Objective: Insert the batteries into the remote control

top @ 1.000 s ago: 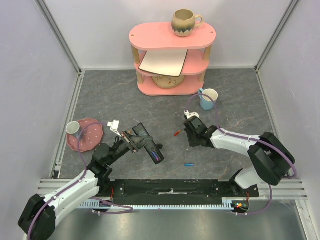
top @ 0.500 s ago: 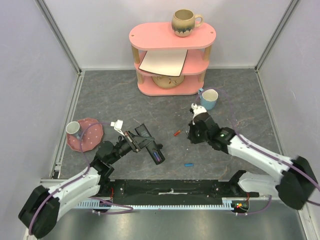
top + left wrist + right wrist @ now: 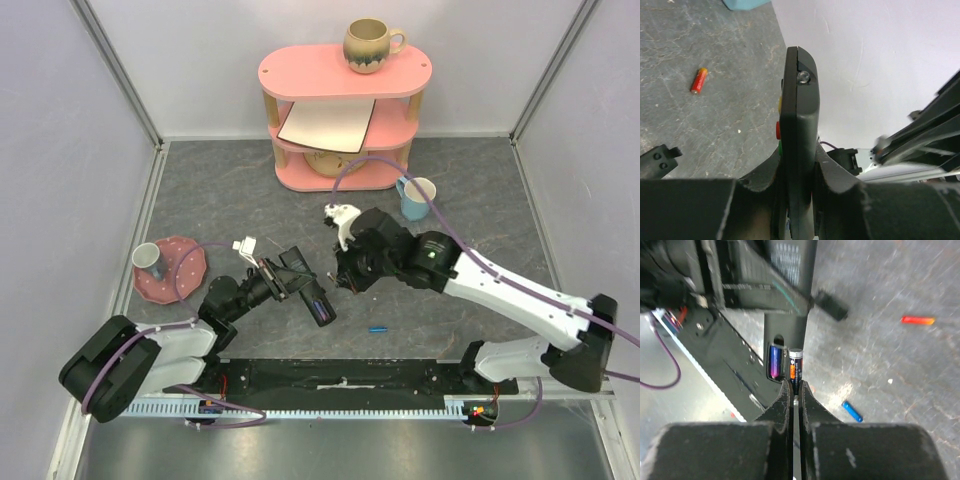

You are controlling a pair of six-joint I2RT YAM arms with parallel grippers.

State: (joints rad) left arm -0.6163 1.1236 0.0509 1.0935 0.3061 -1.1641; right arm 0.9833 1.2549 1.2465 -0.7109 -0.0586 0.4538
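Observation:
My left gripper point(image 3: 278, 281) is shut on the black remote control point(image 3: 308, 294) and holds it above the table. In the left wrist view the remote point(image 3: 799, 115) stands edge-on between the fingers point(image 3: 832, 175), coloured buttons facing left. My right gripper point(image 3: 795, 388) is shut on one of the batteries point(image 3: 795, 369), dark with an orange label and a silver end. That cell's tip sits right beside the remote's open compartment. Another battery point(image 3: 774, 362), purple, lies in that compartment. From above, the right gripper point(image 3: 340, 281) is just right of the remote.
A small bright blue cylinder point(image 3: 377, 328) and a red cylinder point(image 3: 917, 319) lie loose on the table. A pink plate point(image 3: 180, 280) with a cup stands at the left. A blue mug point(image 3: 418, 197) and a pink shelf point(image 3: 343, 75) are behind.
The right jaws closed on a battery, and the right arm swung left with it to the remote. The left arm shifted slightly right, still holding the remote.

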